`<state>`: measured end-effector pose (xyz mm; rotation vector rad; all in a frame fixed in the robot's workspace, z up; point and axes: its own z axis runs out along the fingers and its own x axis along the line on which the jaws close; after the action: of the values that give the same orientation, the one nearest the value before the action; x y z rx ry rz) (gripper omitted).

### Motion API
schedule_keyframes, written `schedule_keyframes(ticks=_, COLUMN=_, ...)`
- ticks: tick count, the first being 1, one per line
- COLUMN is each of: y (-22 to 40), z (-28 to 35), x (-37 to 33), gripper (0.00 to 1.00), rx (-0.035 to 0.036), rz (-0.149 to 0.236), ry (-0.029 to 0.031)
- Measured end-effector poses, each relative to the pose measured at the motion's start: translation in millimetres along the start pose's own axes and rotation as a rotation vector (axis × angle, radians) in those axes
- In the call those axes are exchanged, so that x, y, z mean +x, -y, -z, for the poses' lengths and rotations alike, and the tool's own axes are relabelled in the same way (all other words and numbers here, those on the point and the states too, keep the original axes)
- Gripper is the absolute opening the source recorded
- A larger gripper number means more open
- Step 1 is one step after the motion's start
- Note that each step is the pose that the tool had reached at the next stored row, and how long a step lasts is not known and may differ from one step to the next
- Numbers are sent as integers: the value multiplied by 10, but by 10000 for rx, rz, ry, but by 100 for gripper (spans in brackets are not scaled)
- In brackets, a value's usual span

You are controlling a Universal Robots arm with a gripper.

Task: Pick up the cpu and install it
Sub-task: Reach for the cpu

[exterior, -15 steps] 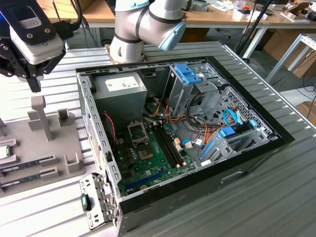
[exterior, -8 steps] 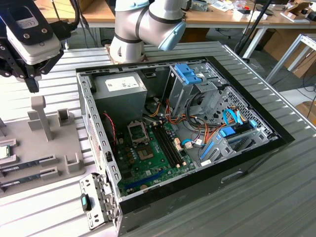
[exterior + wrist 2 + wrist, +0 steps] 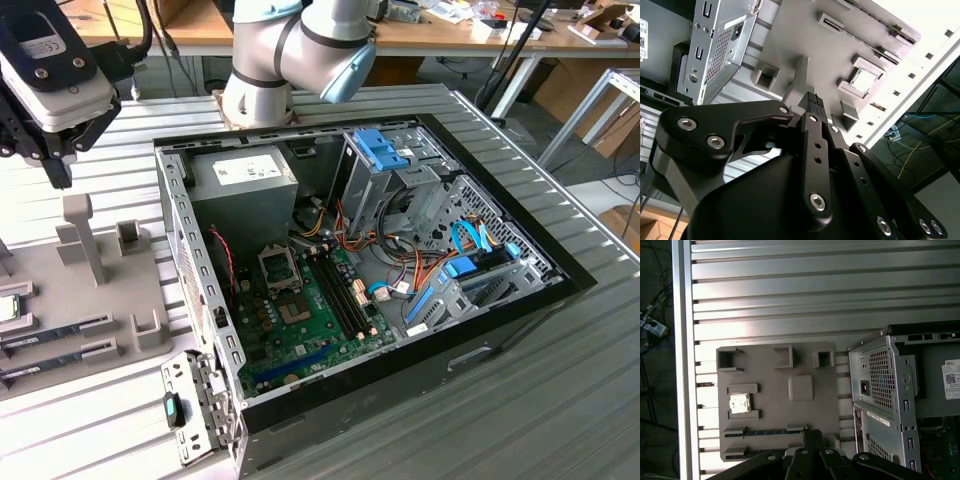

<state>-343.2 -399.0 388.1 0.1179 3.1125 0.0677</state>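
Off at the exterior view's left, your gripper (image 3: 55,170) is hanging well above the grey parts tray (image 3: 110,290), apart from everything on it. The cpu (image 3: 6,308) is lying flat in its nest on that tray, with the dark memory sticks (image 3: 50,330) just beside it. The open computer case (image 3: 480,340) is sitting in the middle of the tabletop (image 3: 560,400), and the socket (image 3: 278,268) on its motherboard (image 3: 310,310) is showing no chip.

Through the second wrist view, you are looking down along the gripper (image 3: 812,104): its jaws are meeting at the tip and carrying nothing. The cpu (image 3: 865,79) is shining in its bracketed recess on the tray (image 3: 785,30), off to one side of the fingertips and not under them.

From the first wrist view, the gripper (image 3: 812,434) is again reading as closed and empty, hovering over the tray (image 3: 770,385) near its long stick slots. The cpu (image 3: 738,403) is sitting square between two brackets, near but clearly apart from the tips.

By my reading, you are working the approach to the pick, with nothing grasped yet. That pick is calling for spread jaws, centred over the chip and squared to its free edges, since the brackets are blocking the other two sides.
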Motion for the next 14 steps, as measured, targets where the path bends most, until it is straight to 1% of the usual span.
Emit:
schedule_keyframes(ticks=7, y=4, z=1, x=56, gripper=11, rx=-1, rz=0, ry=0)
schedule_keyframes(ticks=14, y=7, z=2, x=94, gripper=11, rx=0, rz=0, ry=0)
